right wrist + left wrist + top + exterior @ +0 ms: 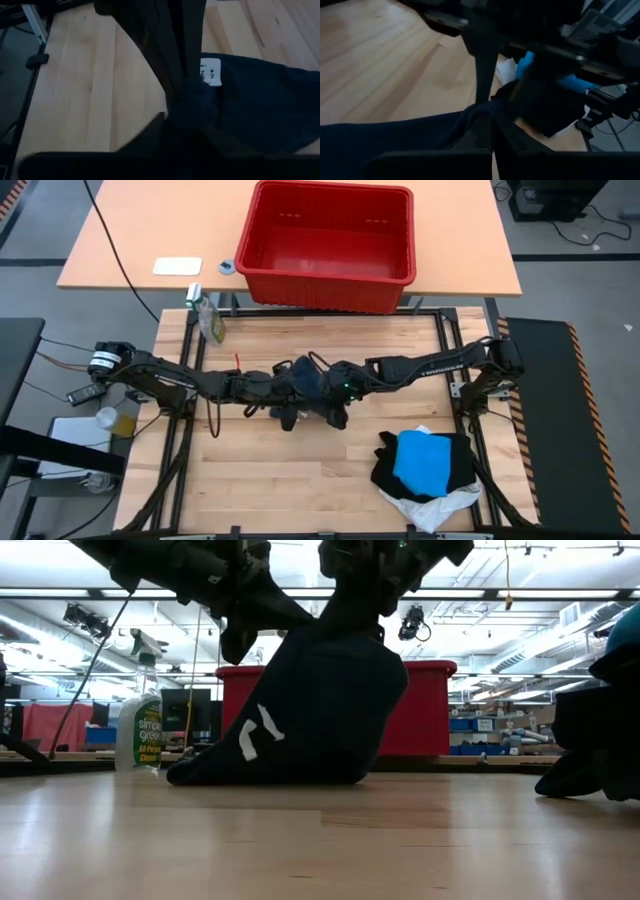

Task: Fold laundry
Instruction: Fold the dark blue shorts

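A dark navy garment (310,710) with a white mark (258,735) hangs in a peak at the table's middle, its lower edge on the wood. Both grippers meet at that peak. My left gripper (285,385) comes from the table's left and is shut on the cloth (395,142). My right gripper (322,387) comes from the right, slanting down, and is closed on a bunch of the same cloth (260,100) beside a white label (210,71). Near the right edge lies a pile (425,465) of a black, a bright blue and a white piece. My left gripper holds the garment's upper part (485,117), coming almost level from the table's left. Its own fingers hide the place of contact. The cloth trails down from it to the table. My right gripper holds a bunched fold (192,107) at the garment's top, next to the label, slanting down from the table's right. One layer or several, I cannot tell. The garment hangs below it (350,635), bottom edge resting on the table.
A red plastic basket (328,240) stands on the far table, a spray bottle (207,315) at the far left corner of the work table. Bare wood lies along the near left (260,480).
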